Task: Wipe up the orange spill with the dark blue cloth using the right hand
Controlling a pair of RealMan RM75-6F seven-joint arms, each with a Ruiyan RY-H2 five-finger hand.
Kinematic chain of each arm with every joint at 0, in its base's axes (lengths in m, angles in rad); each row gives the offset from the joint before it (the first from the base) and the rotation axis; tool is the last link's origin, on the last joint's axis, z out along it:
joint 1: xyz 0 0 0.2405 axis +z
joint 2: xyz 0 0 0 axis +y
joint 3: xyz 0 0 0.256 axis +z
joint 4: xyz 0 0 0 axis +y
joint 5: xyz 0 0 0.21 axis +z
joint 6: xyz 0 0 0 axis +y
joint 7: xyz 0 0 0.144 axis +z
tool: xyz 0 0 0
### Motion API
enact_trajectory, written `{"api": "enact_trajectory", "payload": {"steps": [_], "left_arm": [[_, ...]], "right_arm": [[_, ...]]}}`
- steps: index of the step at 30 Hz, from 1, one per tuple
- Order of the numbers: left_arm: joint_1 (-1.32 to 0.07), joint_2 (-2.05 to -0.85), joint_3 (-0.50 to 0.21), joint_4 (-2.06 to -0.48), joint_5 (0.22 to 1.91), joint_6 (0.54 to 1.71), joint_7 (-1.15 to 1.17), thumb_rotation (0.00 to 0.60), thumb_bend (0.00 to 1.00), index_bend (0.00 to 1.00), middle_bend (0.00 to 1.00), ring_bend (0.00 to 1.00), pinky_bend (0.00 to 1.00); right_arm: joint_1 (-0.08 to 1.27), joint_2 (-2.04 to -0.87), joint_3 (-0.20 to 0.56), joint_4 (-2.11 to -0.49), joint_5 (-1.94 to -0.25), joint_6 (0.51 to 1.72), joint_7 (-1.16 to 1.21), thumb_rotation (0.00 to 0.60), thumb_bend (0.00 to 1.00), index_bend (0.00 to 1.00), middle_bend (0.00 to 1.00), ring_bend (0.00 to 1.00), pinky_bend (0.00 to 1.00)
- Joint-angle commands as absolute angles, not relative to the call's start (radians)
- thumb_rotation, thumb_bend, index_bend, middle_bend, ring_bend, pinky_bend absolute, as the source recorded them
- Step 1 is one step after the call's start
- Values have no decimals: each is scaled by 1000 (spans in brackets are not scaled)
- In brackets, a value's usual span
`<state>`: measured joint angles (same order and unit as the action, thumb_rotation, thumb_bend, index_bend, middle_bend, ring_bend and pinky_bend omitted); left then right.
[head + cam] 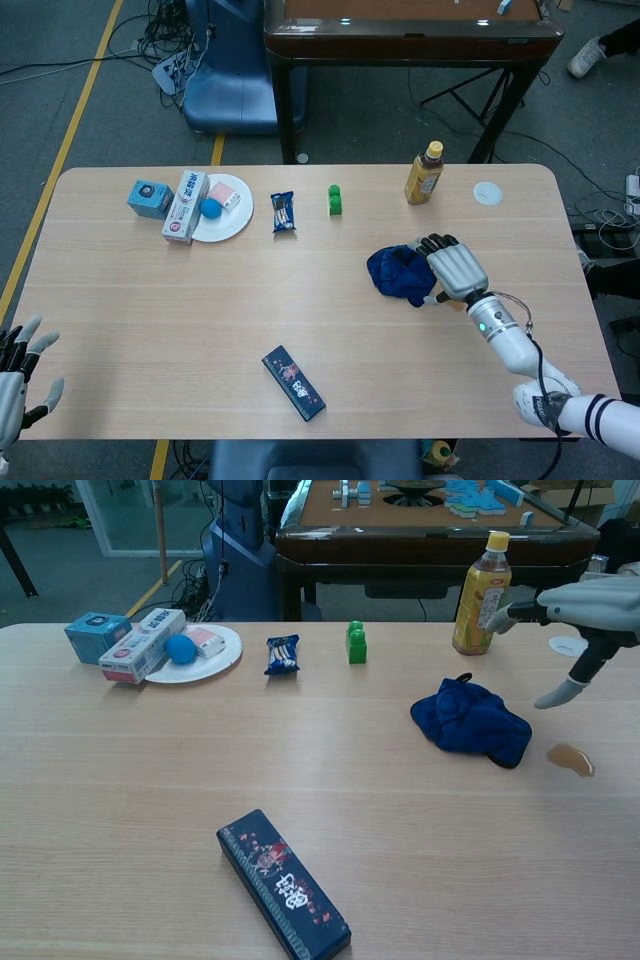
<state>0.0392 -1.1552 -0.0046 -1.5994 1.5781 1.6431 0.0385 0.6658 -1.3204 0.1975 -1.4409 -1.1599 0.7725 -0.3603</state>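
The dark blue cloth (396, 272) (470, 723) lies crumpled on the table, right of centre. The small orange spill (571, 759) sits just to its right; in the head view my right hand hides it. My right hand (456, 268) (588, 610) hovers above the table over the cloth's right edge and the spill, fingers spread and thumb hanging down, holding nothing. My left hand (15, 375) is open off the table's near left corner, far from the cloth.
A yellow tea bottle (424, 173) (481, 582) and a white disc (487, 192) stand behind the cloth. A green block (335, 199), a snack packet (283, 212) and a plate (225, 222) with boxes line the back. A dark box (294, 382) lies near the front.
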Motion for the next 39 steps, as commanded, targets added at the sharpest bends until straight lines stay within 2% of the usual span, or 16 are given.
{"api": "enact_trajectory", "payload": {"steps": [1,22,24,26,28,32,35,39], "left_arm": [[40,-1154,-5,-1602,1577,1644,42,600,335,212,1,41,0],[47,-1151,-11,-1613,1556,1638,63,600,335,212,1,41,0],[49,-1151,-12,-1612,1553,1637,64,600,335,212,1,41,0],[50,-1151,-12,-1611,1550,1638,63,600,335,212,1,41,0],[52,-1151,-12,-1610,1548,1638,63,600,335,212,1,41,0],[55,-1151,-13,-1607,1545,1639,63,600,335,212,1,41,0],[56,-1152,-12,-1606,1543,1638,63,600,335,212,1,41,0],[55,-1153,-12,-1605,1544,1635,63,600,335,212,1,41,0]], "right_arm": [[716,-1382,196,-1366,-1103,723,-412,600,168,163,164,114,162],[874,-1624,149,-1027,-916,596,-487,600,170,163,163,103,163],[882,-1648,142,-993,-914,589,-487,600,206,163,164,103,163],[885,-1670,136,-959,-923,588,-478,600,307,181,195,122,177],[884,-1687,133,-932,-936,591,-462,600,393,260,253,179,239],[873,-1709,132,-883,-989,608,-396,600,538,491,384,355,471],[857,-1699,134,-881,-1037,628,-330,600,577,589,454,449,598],[828,-1642,136,-944,-1096,668,-246,600,577,633,488,496,658]]}}
